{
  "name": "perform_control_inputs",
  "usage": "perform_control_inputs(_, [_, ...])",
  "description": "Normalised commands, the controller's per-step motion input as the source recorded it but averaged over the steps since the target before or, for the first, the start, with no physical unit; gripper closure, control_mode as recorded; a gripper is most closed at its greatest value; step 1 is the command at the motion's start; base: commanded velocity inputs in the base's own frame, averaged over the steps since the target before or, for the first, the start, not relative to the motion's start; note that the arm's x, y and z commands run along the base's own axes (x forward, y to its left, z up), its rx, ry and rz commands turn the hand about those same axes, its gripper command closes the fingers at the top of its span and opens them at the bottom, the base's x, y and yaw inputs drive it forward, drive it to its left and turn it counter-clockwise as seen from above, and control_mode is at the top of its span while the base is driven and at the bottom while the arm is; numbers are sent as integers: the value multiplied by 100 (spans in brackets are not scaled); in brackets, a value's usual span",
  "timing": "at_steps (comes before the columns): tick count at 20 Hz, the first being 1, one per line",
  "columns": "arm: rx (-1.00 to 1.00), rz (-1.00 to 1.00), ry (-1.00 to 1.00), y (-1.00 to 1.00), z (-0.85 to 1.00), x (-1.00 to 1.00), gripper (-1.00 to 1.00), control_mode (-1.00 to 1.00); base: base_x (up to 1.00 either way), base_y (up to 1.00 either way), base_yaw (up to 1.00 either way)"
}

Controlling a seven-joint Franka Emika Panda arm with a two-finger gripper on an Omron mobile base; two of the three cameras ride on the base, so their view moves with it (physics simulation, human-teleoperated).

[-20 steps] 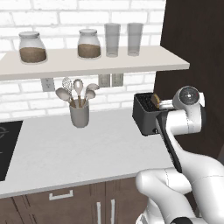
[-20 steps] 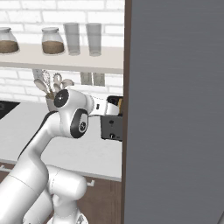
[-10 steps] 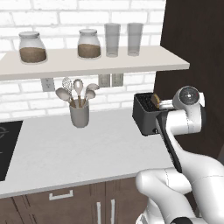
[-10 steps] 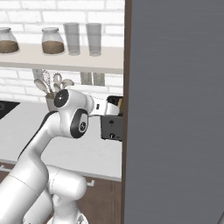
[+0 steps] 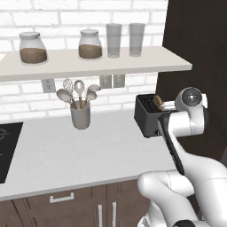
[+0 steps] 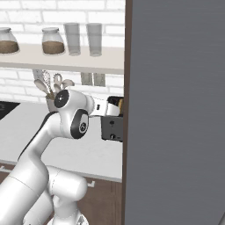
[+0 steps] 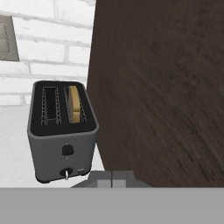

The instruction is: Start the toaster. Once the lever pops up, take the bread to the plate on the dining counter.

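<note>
Nothing has shifted over the last second; the arm holds the same pose in both base views and the toaster (image 5: 148, 116) sits where it sat, at the right end of the desk (image 5: 66, 155), hard against the dark cabinet side (image 7: 162, 87); that stillness reads as waiting on the toasting cycle. In the hand view the toaster stands at lower left of the frame, the bread (image 7: 75, 104) sunk in its right-hand slot with only the top edge proud; the lever (image 7: 66, 173) is a small black tab just above the dial on the end face, so by my judgement it is still down and has not popped. The fingers (image 7: 112, 178) are pressed together with nothing between them, at the bottom centre of the frame, short of the toaster. Until the lever rises, the bread cannot be lifted out.
</note>
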Motion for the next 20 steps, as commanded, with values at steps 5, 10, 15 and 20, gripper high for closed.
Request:
perform_control_inputs(5, [0,0,0,0,0,0,100,-100,0,0,0])
perform_control_inputs(10, [0,0,0,0,0,0,100,-100,0,0,0])
perform_control_inputs(15, [0,0,0,0,0,0,100,-100,0,0,0])
perform_control_inputs(20, [0,0,0,0,0,0,100,-100,0,0,0])
